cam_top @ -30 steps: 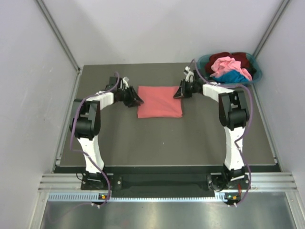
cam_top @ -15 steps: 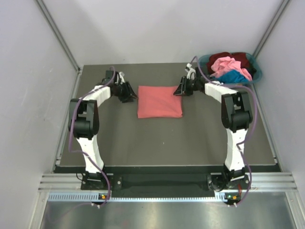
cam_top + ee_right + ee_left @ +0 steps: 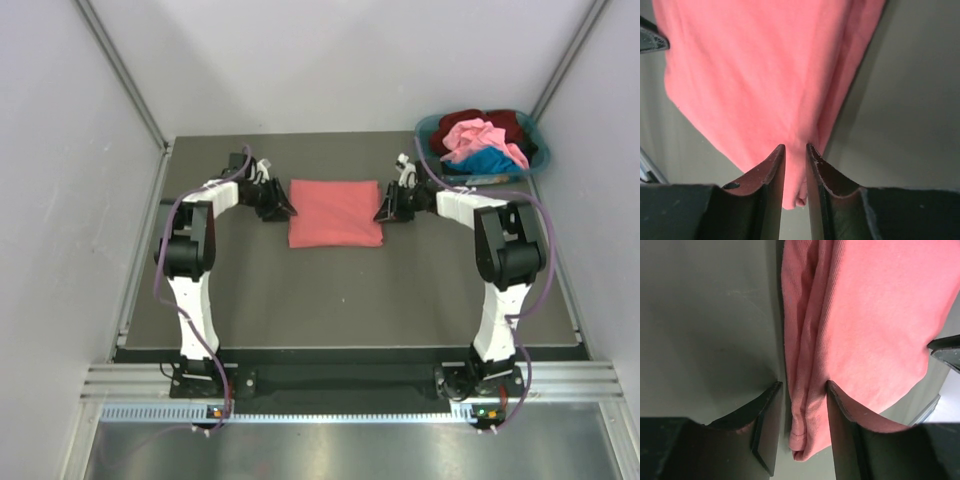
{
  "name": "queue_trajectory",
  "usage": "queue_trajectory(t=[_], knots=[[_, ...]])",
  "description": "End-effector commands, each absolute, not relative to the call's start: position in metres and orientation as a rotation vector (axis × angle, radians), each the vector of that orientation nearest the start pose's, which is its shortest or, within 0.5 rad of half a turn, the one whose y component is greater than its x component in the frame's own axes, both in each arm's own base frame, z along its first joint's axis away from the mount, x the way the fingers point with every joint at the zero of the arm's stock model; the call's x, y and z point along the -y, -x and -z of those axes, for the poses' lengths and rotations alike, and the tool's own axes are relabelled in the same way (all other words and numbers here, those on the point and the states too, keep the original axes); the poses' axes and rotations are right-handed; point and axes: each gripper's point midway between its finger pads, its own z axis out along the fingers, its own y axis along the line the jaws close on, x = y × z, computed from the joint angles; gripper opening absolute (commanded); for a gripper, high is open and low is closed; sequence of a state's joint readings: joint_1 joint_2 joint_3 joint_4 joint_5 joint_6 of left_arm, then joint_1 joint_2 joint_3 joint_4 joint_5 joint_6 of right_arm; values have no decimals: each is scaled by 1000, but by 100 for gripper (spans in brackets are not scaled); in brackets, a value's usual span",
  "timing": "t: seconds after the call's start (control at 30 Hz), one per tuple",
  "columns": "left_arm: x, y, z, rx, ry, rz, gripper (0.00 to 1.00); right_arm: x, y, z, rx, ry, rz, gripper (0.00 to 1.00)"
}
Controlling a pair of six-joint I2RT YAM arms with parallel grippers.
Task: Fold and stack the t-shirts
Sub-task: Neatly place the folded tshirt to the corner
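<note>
Folded t-shirt (image 3: 335, 212) mid-frame: L gripper (image 3: 803, 390) jaws apart astride one edge, R gripper (image 3: 795, 149) narrow on other, grip unclear; prob. for next fold.

- A robotics lab test cell: plain white panel walls (image 3: 330, 60) box in a dark worktop (image 3: 340, 290).
- A left arm (image 3: 195, 300) and a right arm (image 3: 492, 310) are bolted to an aluminium rail (image 3: 120, 380).
- A teal basket (image 3: 428, 128) of t-shirts (image 3: 478, 135) serves as test material.
</note>
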State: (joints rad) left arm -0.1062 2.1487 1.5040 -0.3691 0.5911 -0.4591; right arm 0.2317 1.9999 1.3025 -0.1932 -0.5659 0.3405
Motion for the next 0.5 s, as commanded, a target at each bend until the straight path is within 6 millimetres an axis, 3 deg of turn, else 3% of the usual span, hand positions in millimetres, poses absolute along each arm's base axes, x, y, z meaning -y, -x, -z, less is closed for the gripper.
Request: queue_trajectory(t=[0.0, 0.07, 0.2, 0.3, 0.47], knots=[[154, -468, -35, -2607, 198, 877, 46, -193, -441, -59, -2448, 106, -827, 23], [152, -471, -37, -2613, 201, 856, 47, -190, -439, -66, -2441, 97, -805, 21], [140, -478, -39, -2621, 201, 747, 48, -176, -436, -97, -2421, 74, -700, 21], [135, -482, -41, -2611, 196, 700, 51, -176, -424, -125, -2382, 81, -704, 24], [148, -480, -38, -2593, 198, 810, 51, -180, -405, -164, -2303, 112, -704, 32]])
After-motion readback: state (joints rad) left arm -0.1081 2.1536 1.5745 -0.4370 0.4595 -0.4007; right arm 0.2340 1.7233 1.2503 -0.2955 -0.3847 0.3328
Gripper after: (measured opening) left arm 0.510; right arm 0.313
